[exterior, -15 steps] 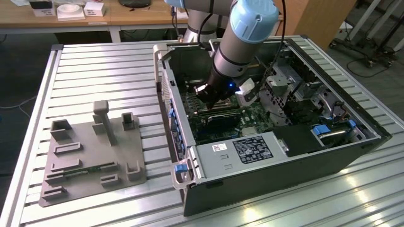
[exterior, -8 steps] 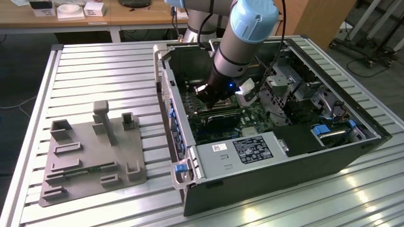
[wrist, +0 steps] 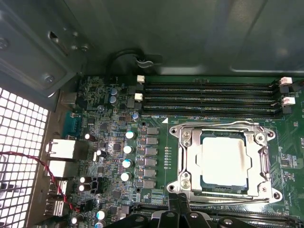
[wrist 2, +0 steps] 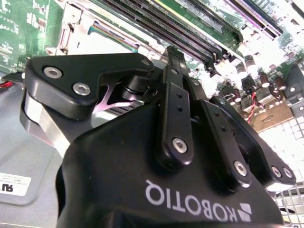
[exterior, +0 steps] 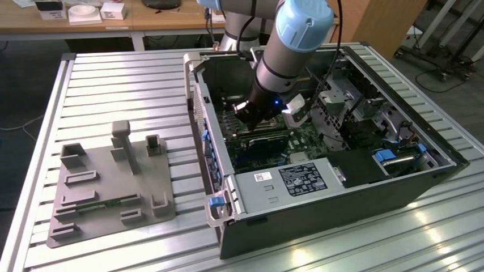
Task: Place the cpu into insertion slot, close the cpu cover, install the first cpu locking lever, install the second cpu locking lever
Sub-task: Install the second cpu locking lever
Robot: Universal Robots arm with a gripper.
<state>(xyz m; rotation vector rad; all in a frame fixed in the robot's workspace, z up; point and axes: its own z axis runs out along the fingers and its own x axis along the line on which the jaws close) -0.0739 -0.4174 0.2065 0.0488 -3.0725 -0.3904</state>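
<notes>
- The gripper (exterior: 257,122) hangs low inside the open computer case (exterior: 393,175), just above the green motherboard (wrist: 114,161). The case lies on the slatted table (exterior: 121,79).
- In the first wrist view the cpu (wrist: 224,161) already lies flat in the insertion slot (wrist: 190,161), just ahead of the jaws.
- The cpu cover (wrist: 259,164) lies down around the chip, its cut-out framing the pale top.
- Thin locking levers (wrist: 213,124) run along the edges of the frame; whether either is fully hooked under its catch I cannot tell.
- The jaws look drawn together and narrow in the second wrist view, with nothing seen between them, so I read them as clenched on nothing.
- By my reading the placing and the cover step are done, and the work in hand is the lever stage.
- A lever move calls for a firm press with the clenched tip on the thin wire, then a sideways sweep under its hook, keeping off the memory slots (wrist: 209,99) just beyond the socket.
</notes>
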